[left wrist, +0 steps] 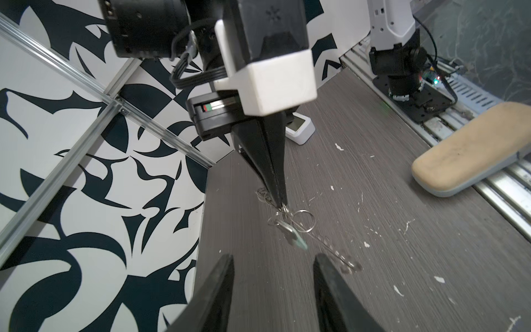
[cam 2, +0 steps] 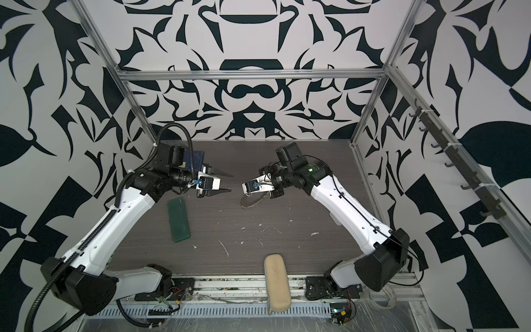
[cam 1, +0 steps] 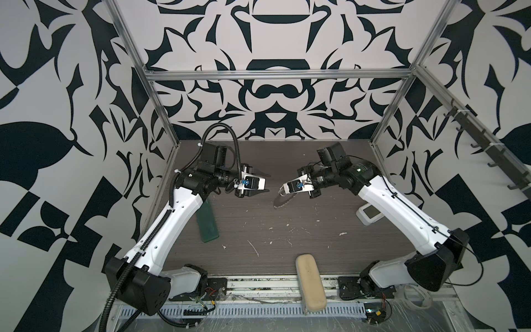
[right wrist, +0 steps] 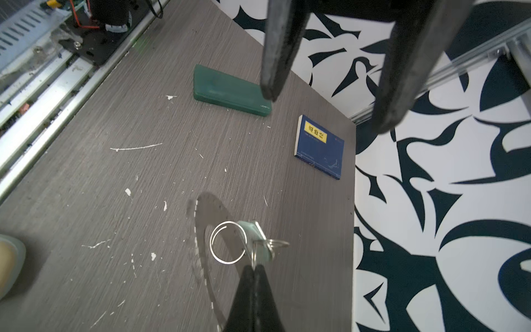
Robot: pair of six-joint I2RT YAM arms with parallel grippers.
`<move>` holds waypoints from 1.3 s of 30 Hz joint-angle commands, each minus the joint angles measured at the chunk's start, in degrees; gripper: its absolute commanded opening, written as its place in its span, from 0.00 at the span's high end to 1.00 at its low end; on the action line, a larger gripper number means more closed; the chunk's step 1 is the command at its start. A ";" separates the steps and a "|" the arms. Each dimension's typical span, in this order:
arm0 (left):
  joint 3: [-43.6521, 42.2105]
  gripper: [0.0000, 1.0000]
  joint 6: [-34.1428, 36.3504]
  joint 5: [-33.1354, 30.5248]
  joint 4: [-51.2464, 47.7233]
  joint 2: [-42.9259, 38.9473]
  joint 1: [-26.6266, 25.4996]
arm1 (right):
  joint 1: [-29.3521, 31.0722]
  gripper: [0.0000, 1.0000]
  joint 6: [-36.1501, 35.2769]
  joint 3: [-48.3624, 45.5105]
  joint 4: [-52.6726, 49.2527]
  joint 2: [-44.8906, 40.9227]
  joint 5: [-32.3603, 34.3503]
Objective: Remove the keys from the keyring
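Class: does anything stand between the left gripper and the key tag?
Nothing visible does. Only open air lies between the open left gripper and the tag, which is joined to small rings pinched in the right gripper.

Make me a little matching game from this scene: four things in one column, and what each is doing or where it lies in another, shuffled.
Things:
1. left gripper
2. right gripper
3. green case
4. beige case

States:
A. sticks out over the front edge of the table
B. open, holding nothing
C. lies wholly on the table
D. shut on the keyring

Pairs: 1-B, 2-D, 3-C, 4-A
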 commanded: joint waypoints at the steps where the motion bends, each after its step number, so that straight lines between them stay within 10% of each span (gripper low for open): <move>1: -1.90 0.52 6.67 -3.10 -2.91 -2.80 -1.13 | 2.26 1.00 -5.84 -0.55 1.78 -1.47 2.88; 39: -6.41 0.70 8.78 -6.40 -2.36 0.06 -7.72 | 11.27 1.00 -16.18 2.01 -0.43 -2.53 12.03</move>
